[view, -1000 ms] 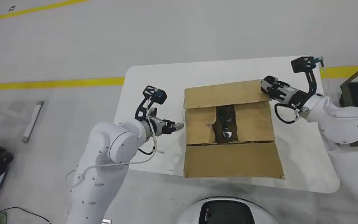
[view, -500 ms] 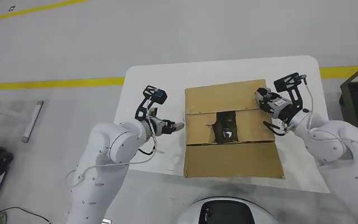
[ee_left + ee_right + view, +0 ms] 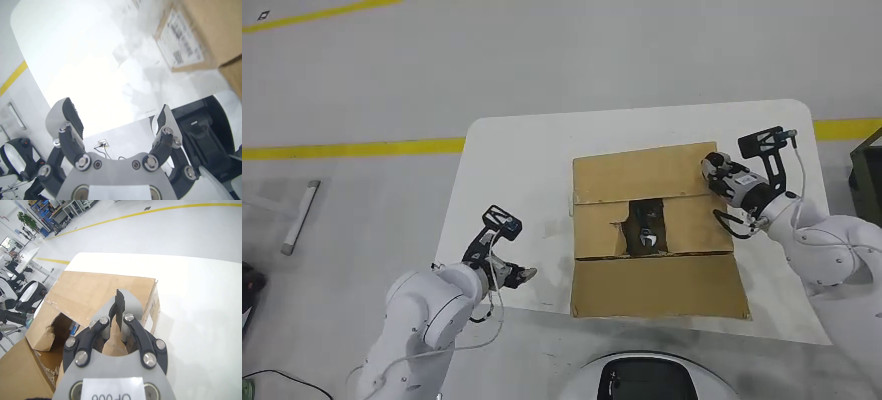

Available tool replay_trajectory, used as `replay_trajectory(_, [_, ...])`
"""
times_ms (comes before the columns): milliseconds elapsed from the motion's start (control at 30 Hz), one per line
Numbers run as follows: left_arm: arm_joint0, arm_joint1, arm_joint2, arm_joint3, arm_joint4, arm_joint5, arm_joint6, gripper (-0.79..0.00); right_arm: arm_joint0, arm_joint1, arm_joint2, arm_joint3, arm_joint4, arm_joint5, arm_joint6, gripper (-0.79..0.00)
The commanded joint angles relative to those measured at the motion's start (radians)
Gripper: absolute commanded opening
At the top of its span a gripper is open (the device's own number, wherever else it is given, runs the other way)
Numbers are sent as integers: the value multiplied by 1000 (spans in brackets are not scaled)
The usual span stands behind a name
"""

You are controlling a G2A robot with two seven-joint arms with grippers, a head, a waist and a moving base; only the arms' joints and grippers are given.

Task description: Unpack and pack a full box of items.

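We are seeing the cardboard box (image 3: 657,285) sitting on the white table (image 3: 522,170), toward its right edge, with a dark gap showing between its top flaps. The left gripper (image 3: 119,111) is hovering over the table's near left corner, its fingers spread wide and holding nothing. The right gripper (image 3: 119,298) is hanging over the box's far right corner, pads pressed together, gripping nothing we can see.

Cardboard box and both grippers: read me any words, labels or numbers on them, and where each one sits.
White label on the cardboard box side: print blurred, unreadable.
White right-arm tag behind the right gripper: characters upside down, cut off by the picture's edge, not readable whole.
White left-arm tag behind the left gripper: blank where visible.
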Motion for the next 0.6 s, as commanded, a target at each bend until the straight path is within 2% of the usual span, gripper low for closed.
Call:
replay_trajectory(0, [47, 3, -7, -16, -12, -20, 5, 0, 1, -1, -3, 1, 1, 2, 1, -785])
replay_trajectory(100, [88, 6, 5, -42, -44, -53, 2, 0, 2, -2, -10, 3, -2, 3, 3, -785])
replay_trajectory(200, [95, 6, 36, -60, -60, -74, 1, 0, 2, -2, -12, 4, -4, 8, 6, -785])
replay_trajectory(567, [4, -5, 133, -87, -79, -71, 74, 0, -9, -3, -10, -2, -9, 7, 9, -785])
